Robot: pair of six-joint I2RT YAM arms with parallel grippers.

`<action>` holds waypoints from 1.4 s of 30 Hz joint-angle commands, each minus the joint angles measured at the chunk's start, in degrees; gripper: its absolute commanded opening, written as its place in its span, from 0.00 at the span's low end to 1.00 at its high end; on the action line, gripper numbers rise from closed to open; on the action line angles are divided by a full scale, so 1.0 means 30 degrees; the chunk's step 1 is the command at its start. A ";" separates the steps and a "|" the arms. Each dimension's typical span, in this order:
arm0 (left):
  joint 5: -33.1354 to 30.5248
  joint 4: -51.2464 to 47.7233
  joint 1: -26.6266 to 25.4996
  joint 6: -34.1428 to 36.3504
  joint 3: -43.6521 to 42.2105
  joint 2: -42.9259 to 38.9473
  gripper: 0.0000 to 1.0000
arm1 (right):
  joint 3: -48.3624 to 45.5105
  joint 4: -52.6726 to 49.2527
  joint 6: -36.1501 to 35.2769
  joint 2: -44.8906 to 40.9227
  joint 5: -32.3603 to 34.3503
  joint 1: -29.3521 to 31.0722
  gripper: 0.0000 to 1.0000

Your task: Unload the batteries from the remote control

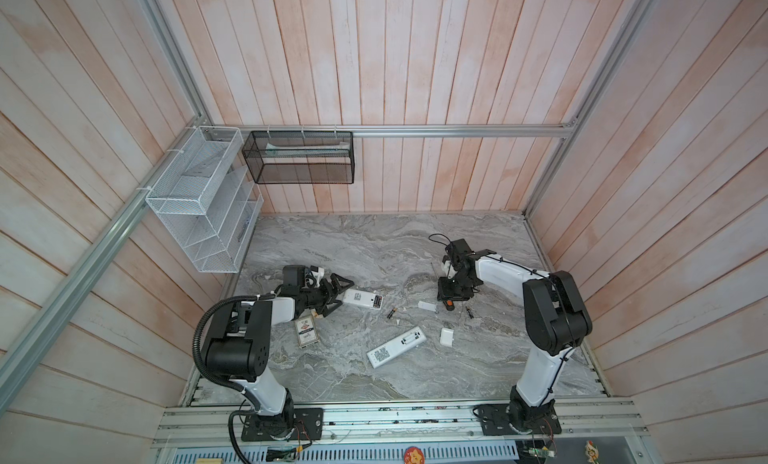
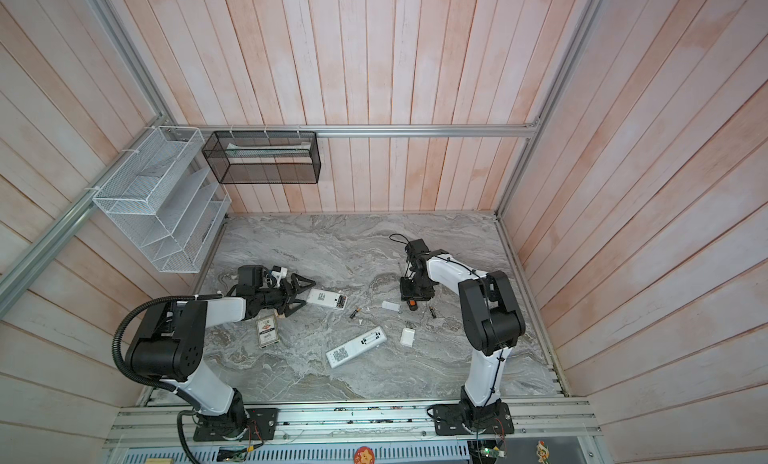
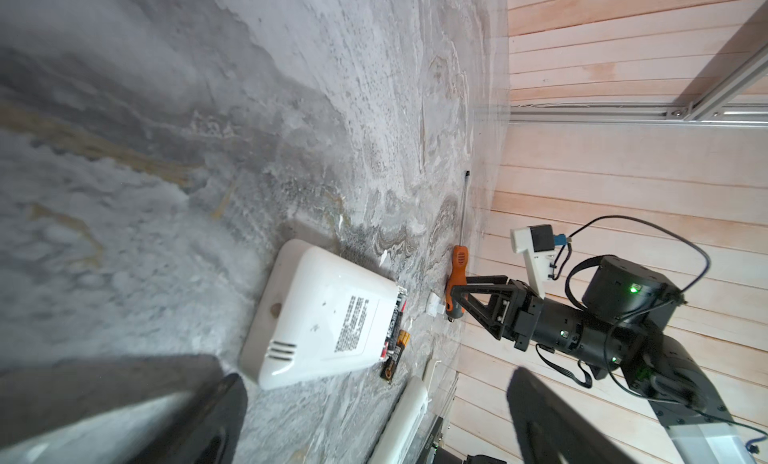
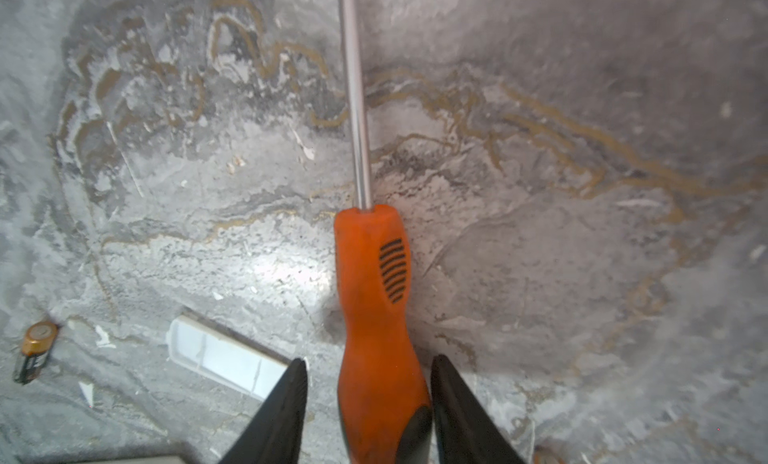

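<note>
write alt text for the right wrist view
An orange-handled screwdriver lies on the grey marbled table, its handle between the right gripper's black fingers, a gap showing on one side. A white cover and a battery lie nearby.

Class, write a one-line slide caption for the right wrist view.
Right gripper straddles the orange-handled screwdriver on the marble table; white battery cover and battery nearby.

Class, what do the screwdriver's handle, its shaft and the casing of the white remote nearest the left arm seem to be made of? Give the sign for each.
Screwdriver handle: probably moulded plastic, matt orange, with pressed-in ribs and a black, perhaps rubbery, end.
Shaft: metal, likely steel; thin, silvery, with a bright streak along it.
White remote: glossy hard plastic, by its smooth rounded corners and soft reflections.
</note>
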 commanded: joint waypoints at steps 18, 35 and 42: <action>0.1433 -0.2437 0.0033 0.0044 0.1645 -0.6942 1.00 | 0.1711 -0.0214 -0.1486 -0.3841 -0.5635 -0.0010 0.16; 0.3318 0.8988 -0.2235 -0.8109 0.3574 -0.7024 0.96 | 0.5777 -0.0533 -0.0014 -0.5994 -1.2668 0.4304 0.16; 0.3108 0.7762 -0.2410 -0.8043 0.4207 -0.6634 0.73 | 0.6961 -0.2276 -0.0944 -0.5739 -0.9184 0.6320 0.15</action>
